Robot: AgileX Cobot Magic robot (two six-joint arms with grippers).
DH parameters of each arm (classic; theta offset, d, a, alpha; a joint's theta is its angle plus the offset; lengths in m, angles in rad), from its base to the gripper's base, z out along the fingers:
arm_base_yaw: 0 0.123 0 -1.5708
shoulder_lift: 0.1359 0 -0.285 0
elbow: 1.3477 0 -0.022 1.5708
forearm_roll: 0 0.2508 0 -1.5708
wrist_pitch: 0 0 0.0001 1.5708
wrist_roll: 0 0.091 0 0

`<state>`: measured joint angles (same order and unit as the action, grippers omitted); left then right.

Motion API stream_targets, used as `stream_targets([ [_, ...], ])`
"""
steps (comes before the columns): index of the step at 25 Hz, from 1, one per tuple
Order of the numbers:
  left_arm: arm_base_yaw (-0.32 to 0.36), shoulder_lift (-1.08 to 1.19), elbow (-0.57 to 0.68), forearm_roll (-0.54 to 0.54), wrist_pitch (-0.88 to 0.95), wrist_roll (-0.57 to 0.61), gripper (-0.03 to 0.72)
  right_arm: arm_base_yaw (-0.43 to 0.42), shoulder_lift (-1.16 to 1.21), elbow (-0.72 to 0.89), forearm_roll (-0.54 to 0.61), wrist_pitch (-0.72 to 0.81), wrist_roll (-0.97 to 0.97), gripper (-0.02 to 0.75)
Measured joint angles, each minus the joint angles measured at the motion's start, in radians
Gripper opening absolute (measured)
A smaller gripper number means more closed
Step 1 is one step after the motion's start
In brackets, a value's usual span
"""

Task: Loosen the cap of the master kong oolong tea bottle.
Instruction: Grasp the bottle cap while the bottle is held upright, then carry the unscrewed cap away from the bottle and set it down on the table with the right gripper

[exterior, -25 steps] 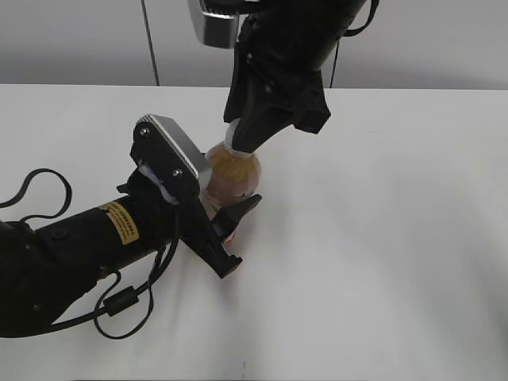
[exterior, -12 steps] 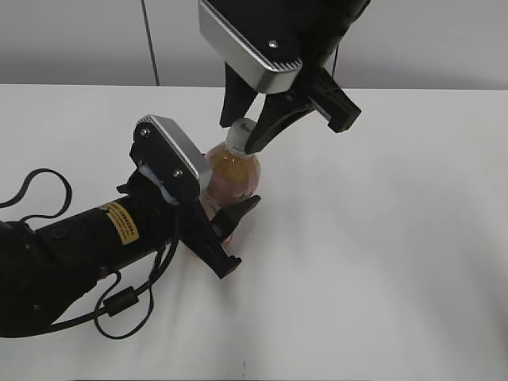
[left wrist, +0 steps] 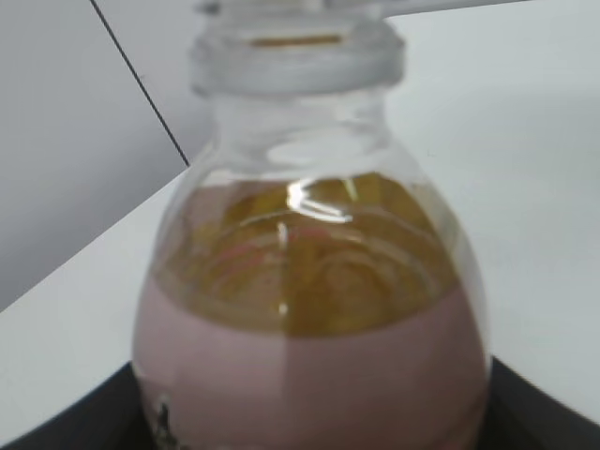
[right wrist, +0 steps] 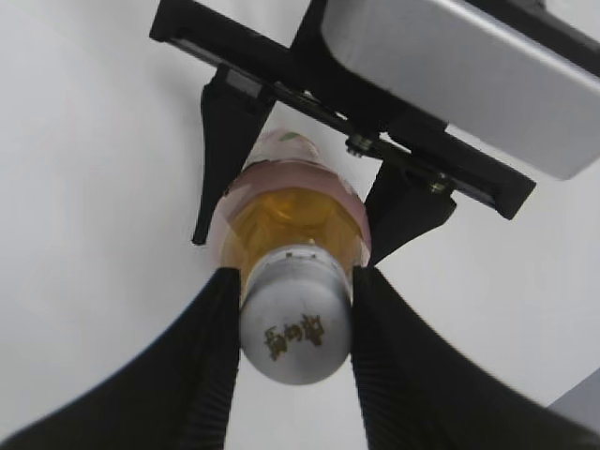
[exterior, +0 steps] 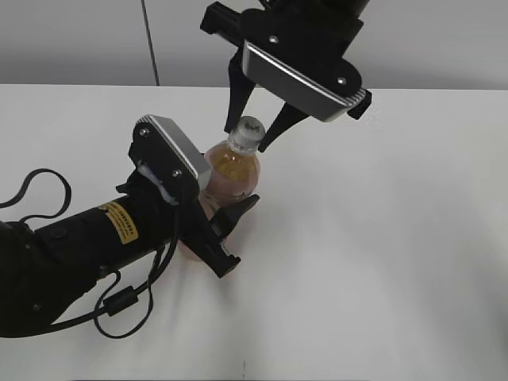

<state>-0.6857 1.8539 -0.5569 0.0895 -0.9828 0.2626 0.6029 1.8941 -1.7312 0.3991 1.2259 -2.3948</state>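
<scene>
Right gripper fingers pinch round white cap; left gripper clamps clear bottle

The tabletop is a flat, plain white surface that fills most of the exterior view and carries no pattern. Its far edge runs straight across the upper part of the picture. Behind that edge stands a pale grey wall. A thin dark vertical line (a seam or a cable; which cannot be told) divides the wall left of centre. Lighting is even and diffuse, and shadows on the tabletop are soft and faint.
</scene>
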Motion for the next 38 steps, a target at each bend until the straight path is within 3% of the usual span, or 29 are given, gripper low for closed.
stream_targets([
  [28, 0.000, 0.000, 0.000, 0.014, -0.049, 0.002, 0.428, 0.002, -0.052, 0.000, -0.109, -0.013, -0.162, 0.274],
  [33, 0.000, 0.000, 0.000, 0.020, -0.053, 0.002, 0.428, 0.002, -0.089, 0.000, -0.191, -0.040, 0.009, 0.274],
  [38, 0.000, 0.000, 0.000, 0.018, -0.114, -0.058, 0.428, -0.001, -0.112, 0.000, -0.399, -0.085, 0.445, 0.273],
])
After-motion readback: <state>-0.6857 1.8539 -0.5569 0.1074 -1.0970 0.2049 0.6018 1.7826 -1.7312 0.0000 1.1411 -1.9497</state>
